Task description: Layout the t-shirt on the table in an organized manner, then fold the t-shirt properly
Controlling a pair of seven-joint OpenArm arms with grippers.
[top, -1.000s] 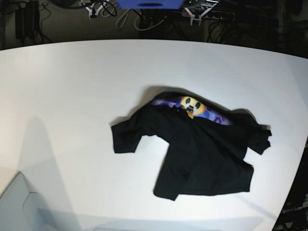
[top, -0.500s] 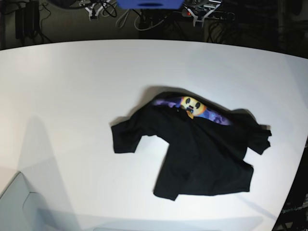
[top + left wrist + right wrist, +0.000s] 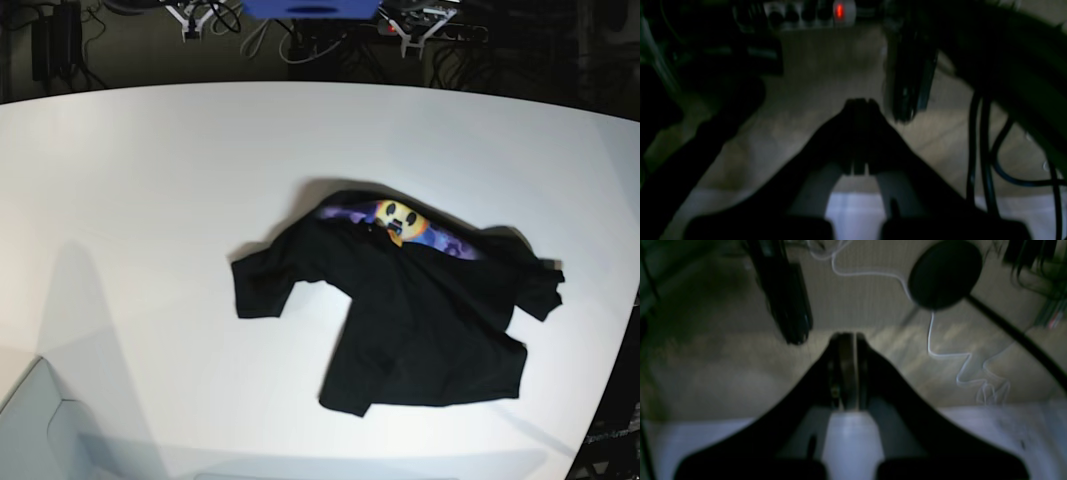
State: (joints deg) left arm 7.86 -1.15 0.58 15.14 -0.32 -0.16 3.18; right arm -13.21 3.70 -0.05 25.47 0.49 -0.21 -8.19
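Both arms are drawn back past the far edge, each looking toward the floor. The left end effector point(image 3: 860, 103) and right end effector point(image 3: 848, 336) are closed tight, holding nothing. The t-shirt point(image 3: 420, 310) lies crumpled on the worktop point(image 3: 150, 180), right of centre. It looks light and limp; its sleeves and hem seem the best places to pinch.
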